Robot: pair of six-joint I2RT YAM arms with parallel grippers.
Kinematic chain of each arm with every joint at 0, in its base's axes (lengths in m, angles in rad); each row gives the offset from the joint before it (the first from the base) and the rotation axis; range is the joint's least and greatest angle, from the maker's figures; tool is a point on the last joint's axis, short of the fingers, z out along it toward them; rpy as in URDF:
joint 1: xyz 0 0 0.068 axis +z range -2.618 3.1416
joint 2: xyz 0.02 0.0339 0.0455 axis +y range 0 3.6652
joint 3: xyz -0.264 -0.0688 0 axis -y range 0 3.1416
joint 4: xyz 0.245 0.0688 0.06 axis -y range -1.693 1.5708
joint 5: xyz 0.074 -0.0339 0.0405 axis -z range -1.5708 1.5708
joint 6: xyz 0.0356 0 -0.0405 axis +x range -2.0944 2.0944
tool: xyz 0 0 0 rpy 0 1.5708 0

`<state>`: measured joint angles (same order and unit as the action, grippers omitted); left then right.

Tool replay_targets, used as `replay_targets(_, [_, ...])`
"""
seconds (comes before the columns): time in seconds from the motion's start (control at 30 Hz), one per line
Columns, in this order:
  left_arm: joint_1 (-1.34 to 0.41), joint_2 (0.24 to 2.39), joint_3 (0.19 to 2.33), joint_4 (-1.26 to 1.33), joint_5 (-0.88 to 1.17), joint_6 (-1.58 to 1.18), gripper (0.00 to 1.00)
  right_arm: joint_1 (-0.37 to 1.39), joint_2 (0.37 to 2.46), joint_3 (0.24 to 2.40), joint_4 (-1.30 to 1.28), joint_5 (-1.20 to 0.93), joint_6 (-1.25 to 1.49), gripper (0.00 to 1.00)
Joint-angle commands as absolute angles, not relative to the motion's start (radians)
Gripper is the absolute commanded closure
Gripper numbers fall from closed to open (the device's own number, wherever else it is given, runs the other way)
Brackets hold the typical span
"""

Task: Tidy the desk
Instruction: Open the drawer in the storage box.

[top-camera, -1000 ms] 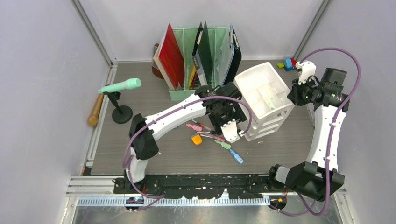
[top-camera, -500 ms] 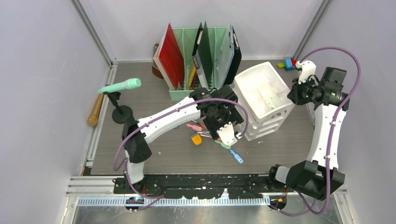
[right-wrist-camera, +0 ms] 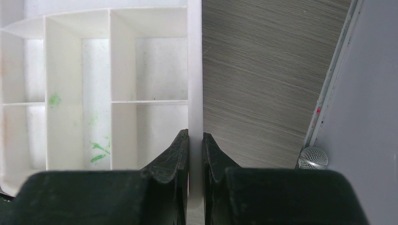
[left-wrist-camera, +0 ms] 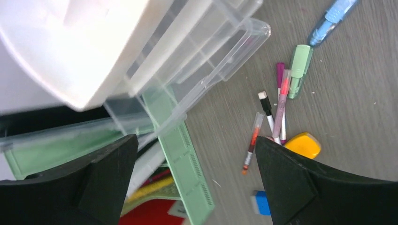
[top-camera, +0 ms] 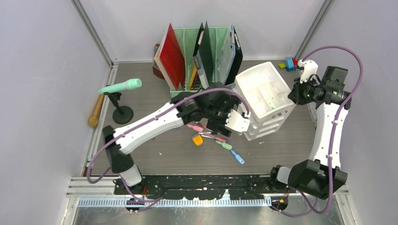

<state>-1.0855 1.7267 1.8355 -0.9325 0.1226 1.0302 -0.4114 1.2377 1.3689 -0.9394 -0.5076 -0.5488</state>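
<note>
Right tool (right-wrist-camera: 195,136) clenched on the rim wall of the white drawer unit (top-camera: 265,101). It is best held firm there so the unit cannot slide while the left tool (left-wrist-camera: 195,140), released and empty, is lowered over one of the scattered pens (left-wrist-camera: 277,108), jaws across the barrel. The desk (top-camera: 178,157), a grey-brown wood-grain top, fills the walled cell beneath both arms and carries a mint-green file rack (top-camera: 197,89) at the rear and a microphone stand (top-camera: 123,112) at left.
</note>
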Motion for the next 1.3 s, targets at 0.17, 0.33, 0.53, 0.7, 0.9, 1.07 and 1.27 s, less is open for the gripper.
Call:
replay_targets(0.17, [-1.035,1.411,1.447,-0.674,-0.132,0.540,0.00,-0.408,1.247,1.381,-0.922,-0.433,-0.493,0.88])
replay_targets(0.33, [-1.002,1.350,1.142,-0.491,-0.142,0.433,0.00,-0.408,1.222,1.355,-0.901,-0.434,-0.483,0.86])
replay_targets(0.53, [-0.970,1.411,0.974,-0.348,-0.095,0.283,0.00,-0.408,1.216,1.349,-0.903,-0.429,-0.473,0.86])
replay_targets(0.7, [-0.909,1.506,0.945,-0.305,-0.051,0.248,0.01,-0.408,1.211,1.344,-0.907,-0.427,-0.470,0.86])
replay_targets(0.9, [-0.882,1.561,0.949,-0.306,0.048,0.218,0.02,-0.409,1.212,1.335,-0.905,-0.428,-0.471,0.86])
replay_targets(1.07, [-0.881,1.595,0.948,-0.319,0.068,0.199,0.03,-0.409,1.215,1.324,-0.899,-0.435,-0.469,0.86])
replay_targets(1.27, [-0.881,1.626,0.948,-0.332,0.092,0.191,0.05,-0.408,1.217,1.310,-0.891,-0.435,-0.469,0.86])
